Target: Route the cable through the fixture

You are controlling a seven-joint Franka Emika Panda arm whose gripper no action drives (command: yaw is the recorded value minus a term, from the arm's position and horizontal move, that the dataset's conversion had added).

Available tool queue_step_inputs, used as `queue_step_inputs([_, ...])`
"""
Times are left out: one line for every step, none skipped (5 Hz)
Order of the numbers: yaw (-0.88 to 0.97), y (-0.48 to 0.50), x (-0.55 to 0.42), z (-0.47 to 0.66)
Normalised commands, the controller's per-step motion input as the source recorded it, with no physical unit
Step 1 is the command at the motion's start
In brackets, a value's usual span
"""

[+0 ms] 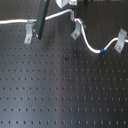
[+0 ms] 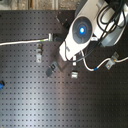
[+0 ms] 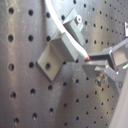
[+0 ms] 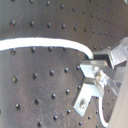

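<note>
The white cable (image 1: 89, 45) comes in from the first exterior view's left edge, carries a green band (image 1: 34, 21), rises to my gripper (image 1: 68, 7) at the top, then curves down past the middle fixture (image 1: 76, 31). It carries a blue band (image 1: 101, 50) and reaches the right fixture (image 1: 120, 40). In the first wrist view the cable (image 3: 70, 31) lies over a metal bracket (image 3: 54, 54) and passes between my fingertips (image 3: 111, 56). The gripper (image 3: 92, 62) looks shut on it. The second wrist view shows the cable (image 4: 45, 45) and bracket (image 4: 92, 82) beside the gripper (image 4: 97, 62).
A third fixture (image 1: 29, 34) stands at the first exterior view's left, under the cable, with a dark bar (image 1: 42, 17) slanting beside it. In the second exterior view the white arm (image 2: 80, 30) covers the gripper. A small blue object (image 2: 1, 85) lies at the second exterior view's left edge. The black perforated board (image 1: 65, 90) lies under everything.
</note>
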Motion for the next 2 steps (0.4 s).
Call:
queue_step_inputs([-0.76,-0.012,0.024,0.25])
queue_step_inputs([-0.05,0.087,-0.064,0.0])
